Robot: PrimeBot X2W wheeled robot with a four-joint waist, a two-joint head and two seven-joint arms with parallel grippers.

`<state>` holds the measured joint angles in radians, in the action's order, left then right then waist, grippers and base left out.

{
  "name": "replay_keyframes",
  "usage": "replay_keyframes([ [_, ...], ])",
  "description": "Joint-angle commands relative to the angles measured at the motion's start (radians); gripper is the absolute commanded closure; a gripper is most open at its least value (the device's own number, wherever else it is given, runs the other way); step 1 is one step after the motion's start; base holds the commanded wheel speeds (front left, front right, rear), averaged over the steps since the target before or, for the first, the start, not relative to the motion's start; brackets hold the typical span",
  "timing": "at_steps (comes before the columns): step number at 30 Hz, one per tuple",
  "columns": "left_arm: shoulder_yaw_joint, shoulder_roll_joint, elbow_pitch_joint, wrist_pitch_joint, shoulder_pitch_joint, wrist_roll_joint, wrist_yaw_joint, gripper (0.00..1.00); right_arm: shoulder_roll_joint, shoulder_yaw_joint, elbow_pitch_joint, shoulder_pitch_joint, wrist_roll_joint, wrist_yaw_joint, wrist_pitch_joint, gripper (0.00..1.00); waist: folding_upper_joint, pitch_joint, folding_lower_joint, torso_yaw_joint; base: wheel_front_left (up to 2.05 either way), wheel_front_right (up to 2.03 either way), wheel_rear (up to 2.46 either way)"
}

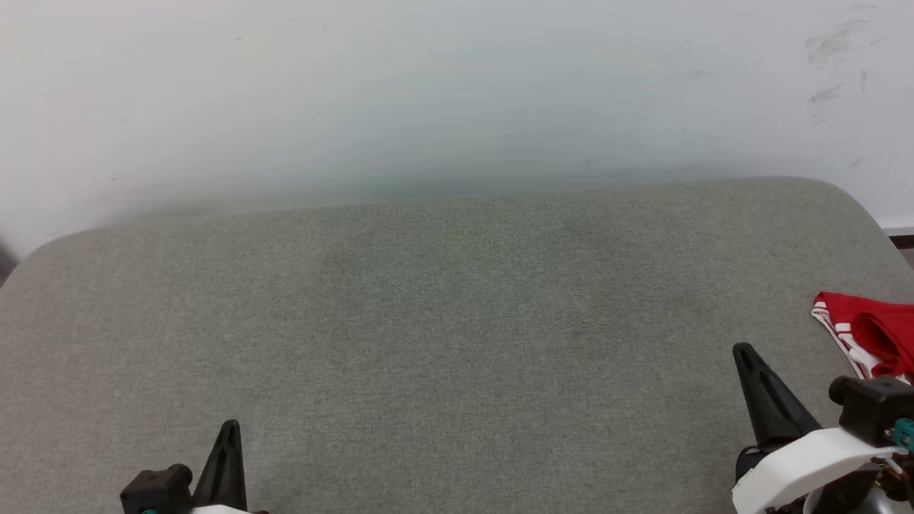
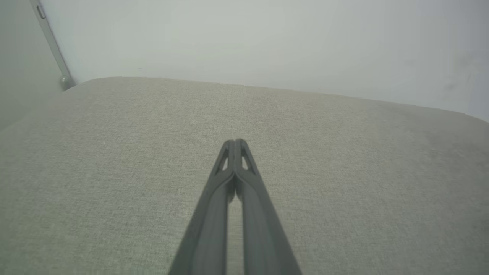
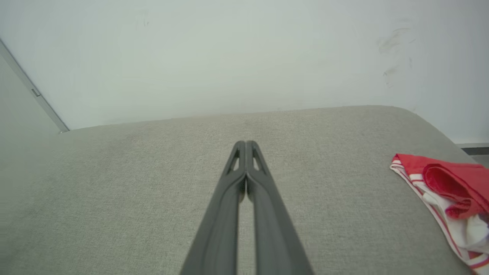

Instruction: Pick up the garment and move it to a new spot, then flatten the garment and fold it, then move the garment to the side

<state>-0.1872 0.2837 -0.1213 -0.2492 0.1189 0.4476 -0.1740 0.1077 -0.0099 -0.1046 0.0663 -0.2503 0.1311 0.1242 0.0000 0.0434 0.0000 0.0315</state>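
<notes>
Garment (image 1: 867,328) lying bunched at the cushion's (image 1: 457,321) right edge — striped trim running diagonally toward the near right, full length cut off by the frame, left tool (image 1: 230,428) and right tool (image 1: 744,351) hovering pinched together, gripping nothing

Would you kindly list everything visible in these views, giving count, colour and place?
jersey shirt: one, red with white and red-white striped trim, crumpled at the cushion's right edge
upholstered cushion: one, grey-green fabric, across the foreground
wall: one, white, behind the cushion
scuff marks: a few, grey, on the wall's upper right
metal strip: one, grey, slanting on the wall at far left
left gripper: one, dark, jaws shut, above the cushion
right gripper: one, dark, jaws shut, left of the shirt, apart from it
</notes>
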Motion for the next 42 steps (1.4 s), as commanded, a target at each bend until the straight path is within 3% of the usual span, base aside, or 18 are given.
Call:
replay_keyframes([
  [1, 0.016, 0.0, 0.013, 0.011, -0.02, 0.047, 0.013, 1.0, -0.002, -0.006, -0.002, -0.019, -0.054, 0.0, 0.0, 1.0, 0.0, -0.001, 0.0, -0.001, 0.0, 0.0, 0.0],
  [42, 0.145, -0.103, -0.053, 0.17, -0.124, 0.575, 0.152, 1.0, -0.029, -0.053, 0.16, -0.098, -0.666, 0.0, -0.006, 1.0, 0.0, -0.016, 0.0, -0.011, 0.0, 0.0, 0.0],
])
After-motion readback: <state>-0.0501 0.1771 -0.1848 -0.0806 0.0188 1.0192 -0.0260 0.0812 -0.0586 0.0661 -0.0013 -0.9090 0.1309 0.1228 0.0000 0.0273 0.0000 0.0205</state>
